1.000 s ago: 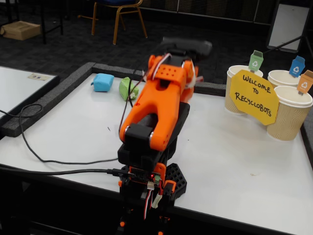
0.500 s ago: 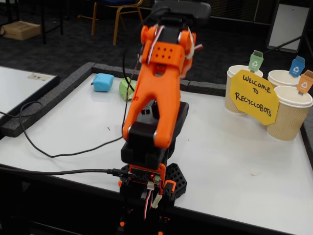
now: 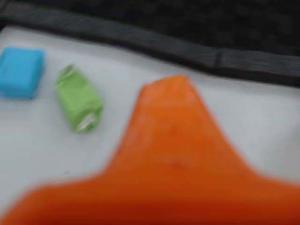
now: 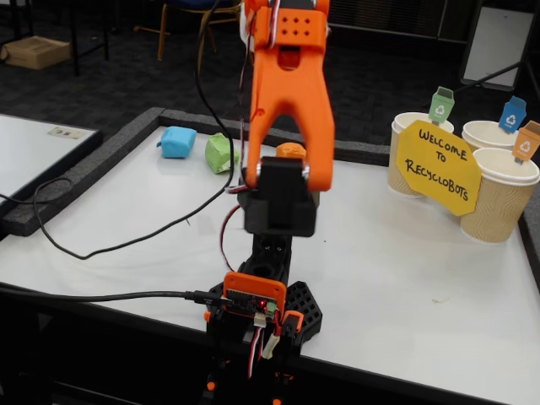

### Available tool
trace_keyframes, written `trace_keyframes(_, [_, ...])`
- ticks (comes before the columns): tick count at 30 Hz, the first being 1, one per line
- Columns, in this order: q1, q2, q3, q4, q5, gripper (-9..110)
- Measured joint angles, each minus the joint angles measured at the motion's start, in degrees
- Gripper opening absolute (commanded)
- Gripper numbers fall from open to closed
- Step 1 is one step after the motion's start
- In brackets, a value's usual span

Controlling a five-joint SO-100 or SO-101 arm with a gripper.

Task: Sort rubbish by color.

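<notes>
In the wrist view we see only 1 blurred orange finger point(image 3: 168, 140) of the gripper rising from the bottom edge, so we cannot tell whether the jaws stand wide or narrow; in the fixed view the gripper is near the top edge, its jaws not clear to see.

Left of that finger the green wad point(image 3: 78, 98) lies on the white table point(image 3: 262, 122), an elongated crumpled roll with a pale open end toward us. Just beside it, farther left, lies the blue wad point(image 3: 20, 71), flatter and squarish. The 2 are close but apart.

In the fixed view the blue wad point(image 4: 178, 142) and the green wad point(image 4: 220, 153) sit near the table's far left edge, by the dark foam border point(image 4: 110, 148). The orange wad point(image 4: 291, 150) peeks out behind the arm point(image 4: 287, 110), mostly hidden by it.

Against 1 second ago, the arm has swung from a low forward lean to nearly upright, its head partly leaving the picture and uncovering the orange wad. The wads themselves lie where they were.

At the right stand 3 cups point(image 4: 504, 198) with small bin tags, behind the yellow sign point(image 4: 439, 165). A black cable point(image 4: 101, 249) loops over the table's left side toward the base point(image 4: 261, 316).
</notes>
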Motion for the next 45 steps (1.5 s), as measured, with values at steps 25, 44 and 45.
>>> trace_keyframes(25, [-5.8,-4.6,0.0,-2.1,0.0,14])
trace_keyframes(44, [0.9,-41.5,-0.1,-28.1,0.0,15])
trace_keyframes(45, [0.9,-44.6,-0.7,-28.7,0.0,15])
